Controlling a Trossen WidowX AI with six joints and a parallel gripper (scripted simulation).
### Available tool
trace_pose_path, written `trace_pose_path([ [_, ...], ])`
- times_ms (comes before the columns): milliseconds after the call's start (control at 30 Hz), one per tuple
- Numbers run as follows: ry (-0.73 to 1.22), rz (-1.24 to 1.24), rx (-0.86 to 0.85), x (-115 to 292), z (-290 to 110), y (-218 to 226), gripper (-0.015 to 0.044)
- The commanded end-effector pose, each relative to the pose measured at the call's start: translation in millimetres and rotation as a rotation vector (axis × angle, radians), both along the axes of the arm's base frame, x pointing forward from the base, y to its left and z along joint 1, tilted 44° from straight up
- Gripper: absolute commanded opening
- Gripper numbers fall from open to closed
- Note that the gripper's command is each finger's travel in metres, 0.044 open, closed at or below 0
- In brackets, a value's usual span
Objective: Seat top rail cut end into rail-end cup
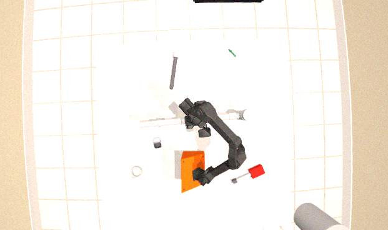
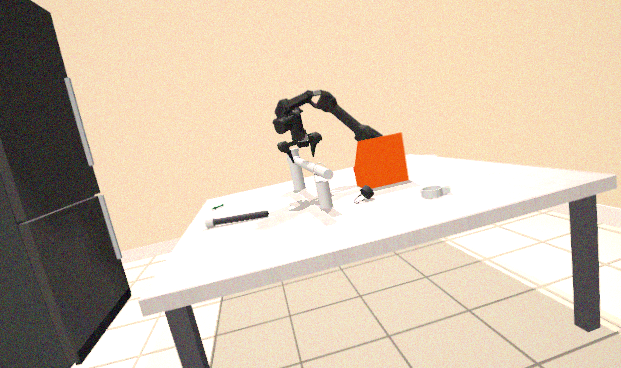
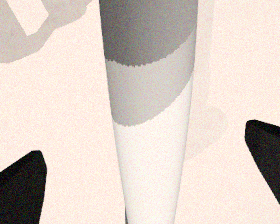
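The pale top rail [image 1: 164, 122] [image 2: 315, 166] [image 3: 148, 170] runs over the front post [image 2: 324, 196]; the loop cap there is faint against it. In the top view the rail's far end meets or lies very near a grey fitting [image 1: 240, 115] at the big post. Whether it is fully inside the cup cannot be told. The big post [image 2: 297, 176] stands upright at the back; its band is too small to judge. My gripper [image 2: 302, 156] [image 3: 147, 145] is wide open, one finger on each side of the rail, with gaps on both sides in the wrist view.
An orange panel [image 1: 189, 170] [image 2: 381, 160] stands by the arm base. A dark rod [image 1: 174, 73] [image 2: 240, 218], a small green piece [image 1: 232, 52], a black clamp-like piece [image 1: 157, 145] [image 2: 367, 192], a pale ring [image 2: 431, 192] and a red-handled tool [image 1: 256, 171] lie around.
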State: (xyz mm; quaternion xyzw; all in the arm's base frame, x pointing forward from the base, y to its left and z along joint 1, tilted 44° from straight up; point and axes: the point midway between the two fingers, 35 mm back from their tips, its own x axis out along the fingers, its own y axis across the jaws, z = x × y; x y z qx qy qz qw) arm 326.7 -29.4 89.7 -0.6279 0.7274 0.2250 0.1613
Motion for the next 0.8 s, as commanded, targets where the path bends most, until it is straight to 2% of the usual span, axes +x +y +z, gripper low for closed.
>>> trace_pose_path([
  [0,-0.038,0.052,0.038,2.2,14.2,21.3,0.044],
  [767,-0.05,0.071,0.051,2.5,18.7,29.2,0.044],
])
